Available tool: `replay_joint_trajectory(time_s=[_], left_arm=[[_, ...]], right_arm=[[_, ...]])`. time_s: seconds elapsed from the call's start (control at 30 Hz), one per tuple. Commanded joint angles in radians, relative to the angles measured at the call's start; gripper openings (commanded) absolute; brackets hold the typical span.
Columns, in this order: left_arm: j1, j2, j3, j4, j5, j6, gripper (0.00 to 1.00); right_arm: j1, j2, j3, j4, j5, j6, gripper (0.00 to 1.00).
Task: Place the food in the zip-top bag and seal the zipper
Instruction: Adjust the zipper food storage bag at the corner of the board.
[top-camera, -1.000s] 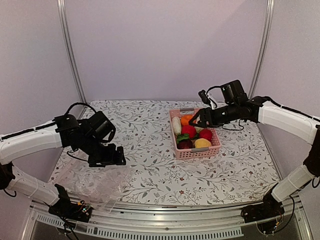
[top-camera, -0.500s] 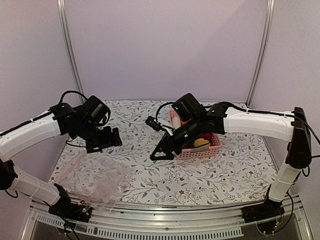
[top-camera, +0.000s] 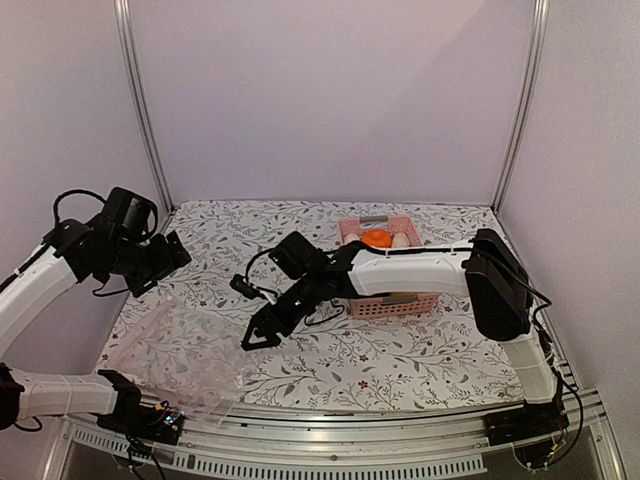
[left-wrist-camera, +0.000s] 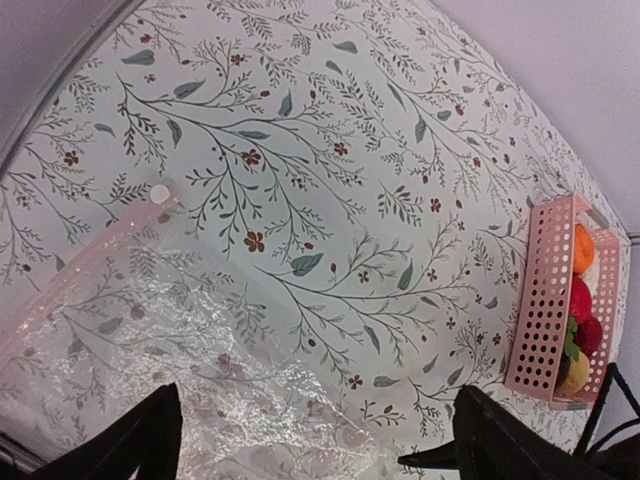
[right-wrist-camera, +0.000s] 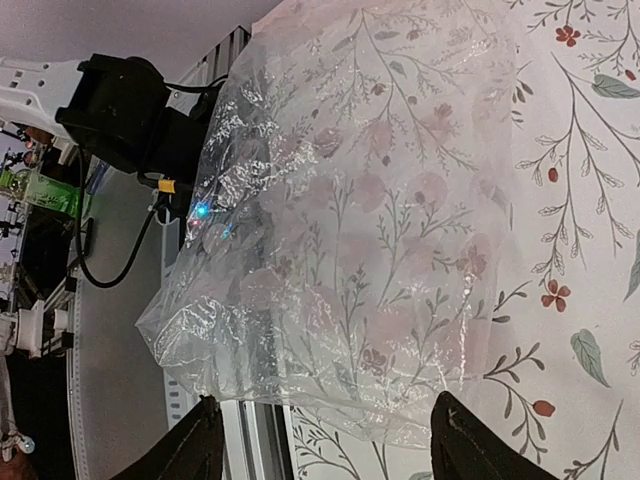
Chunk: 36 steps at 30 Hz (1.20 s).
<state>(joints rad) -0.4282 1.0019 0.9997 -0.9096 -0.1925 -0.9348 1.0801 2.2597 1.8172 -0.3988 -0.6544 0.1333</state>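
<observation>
Zip-top bag (right-wrist-camera: 350, 250), crinkly clear plastic; pink lattice basket (left-wrist-camera: 540, 300), rounded food (left-wrist-camera: 580, 300); left gripper (left-wrist-camera: 315, 400) spread, right gripper (right-wrist-camera: 322, 405) spread.

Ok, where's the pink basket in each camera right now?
Top external: pink basket right of centre, partly hidden behind the right arm.
Left wrist: at the right edge.
Right wrist: not in it.
Shared landmark: the clear bag, seen in all three views.

The top view looks down from above the near edge, at 6 o'clock, over the whole worktop (top-camera: 400, 360). Both wrist views face down from closer in, sharing the zip-top bag (right-wrist-camera: 350, 250).
</observation>
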Motion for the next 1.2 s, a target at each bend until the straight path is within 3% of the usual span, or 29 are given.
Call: replay_joint_trajectory(time_s=[0.0,0.23,0.37,0.7,0.97,1.17], left_arm=[[0.04,0.004,-0.024,0.02,0.0,0.05,0.94],[0.087,-0.027,-0.011,0.037,-0.009,0.081,0.94],[0.121,-0.033,-0.003,0.044,-0.006,0.096,0.95],[0.188,-0.01,-0.016,0.045,0.005,0.092,0.97],[0.227,-0.043,-0.205,0.177,0.177,0.164,0.98],[0.262,-0.017,-0.343,0.297,0.223,0.223,0.96]], right_arm=[[0.0,0.066,0.048,0.049,-0.069,0.064,0.69],[0.001,0.157,0.129,0.001,0.003,0.162,0.59],[0.001,0.198,0.195,-0.105,0.118,0.194,0.65],[0.001,0.174,0.195,-0.259,0.355,0.2,0.68],[-0.043,0.116,0.113,-0.336,0.548,0.185,0.65],[-0.077,0.03,0.034,-0.32,0.606,0.066,0.63]])
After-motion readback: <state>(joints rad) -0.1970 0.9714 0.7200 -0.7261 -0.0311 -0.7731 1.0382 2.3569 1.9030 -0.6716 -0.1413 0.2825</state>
